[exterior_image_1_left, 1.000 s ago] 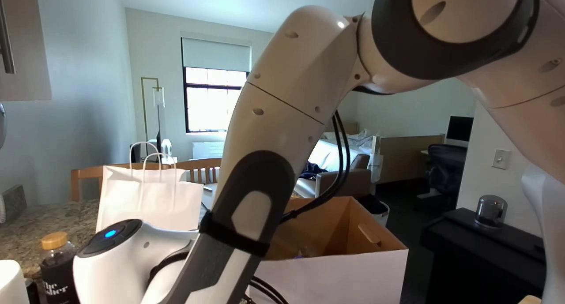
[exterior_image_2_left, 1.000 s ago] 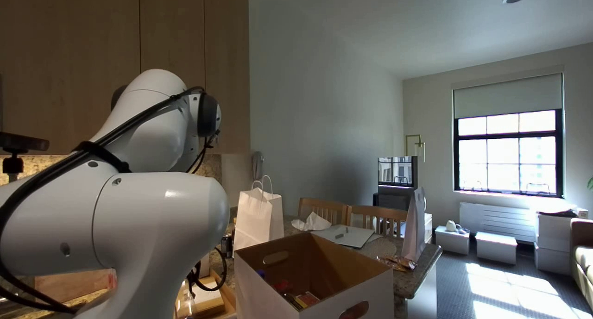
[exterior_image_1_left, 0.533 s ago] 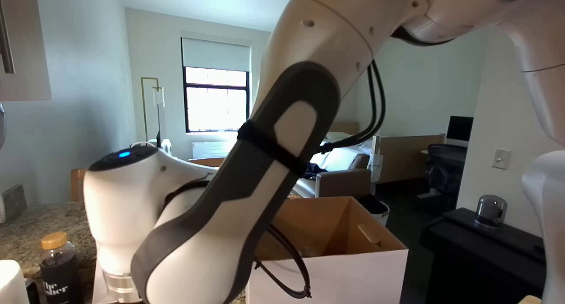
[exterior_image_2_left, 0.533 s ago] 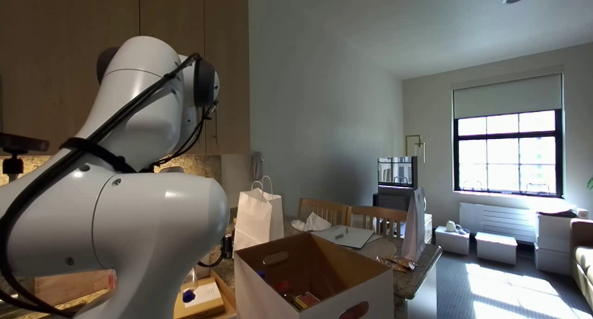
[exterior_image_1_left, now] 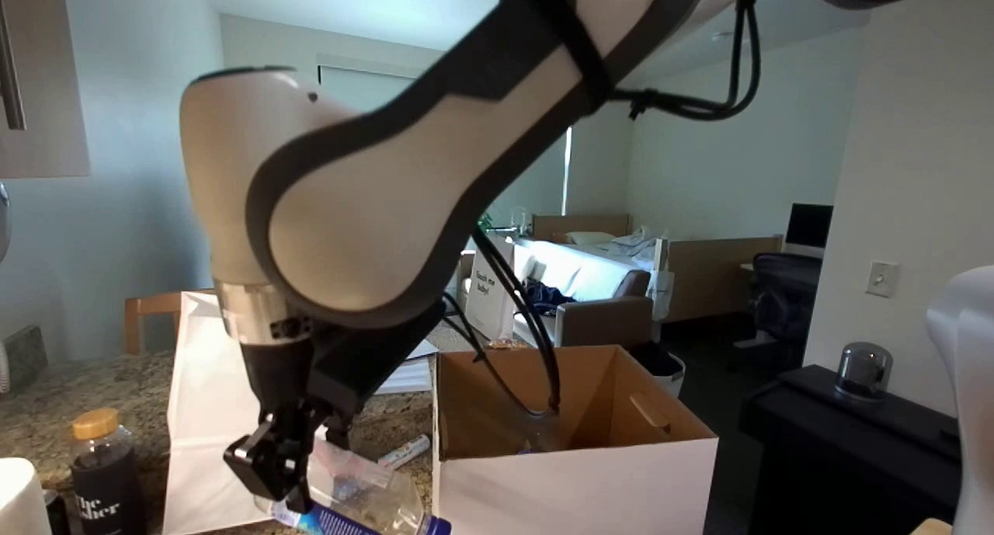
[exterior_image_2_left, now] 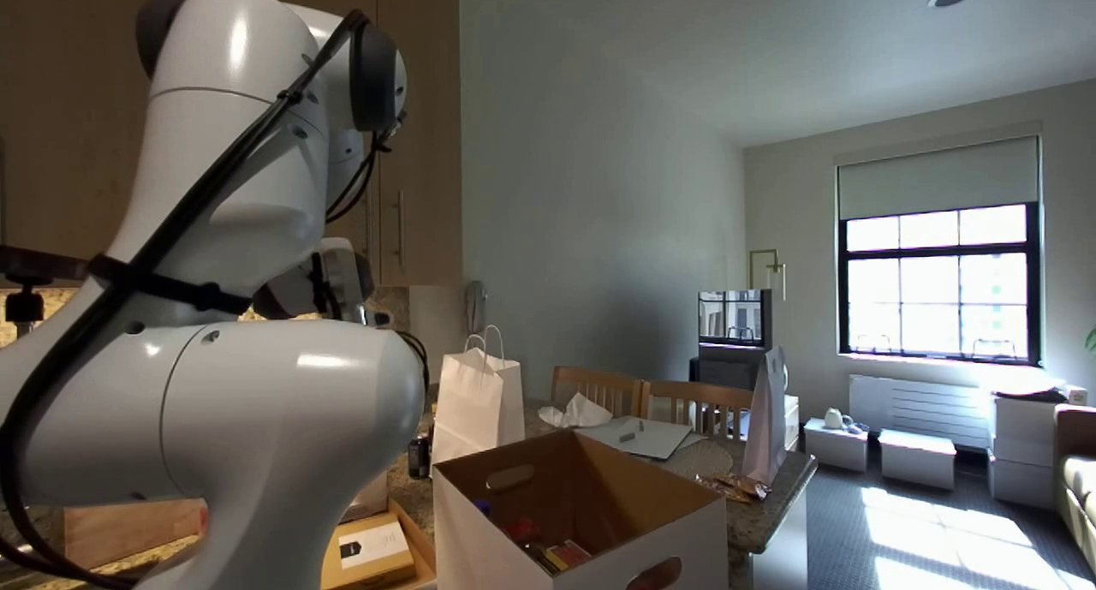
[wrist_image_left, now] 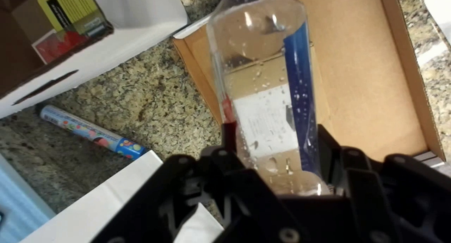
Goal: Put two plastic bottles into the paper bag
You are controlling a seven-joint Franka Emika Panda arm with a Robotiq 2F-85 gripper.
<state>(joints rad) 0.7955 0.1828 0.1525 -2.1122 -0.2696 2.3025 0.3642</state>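
Fingers point(wrist_image_left: 328, 152) grip clear bottle point(wrist_image_left: 262, 91) over cardboard tray point(wrist_image_left: 370, 77).

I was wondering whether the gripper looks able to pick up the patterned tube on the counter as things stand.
Probably not yet: the gripper holds a plastic bottle, so it would likely have to let go first. In the wrist view, nothing appears to lie on the tube itself.
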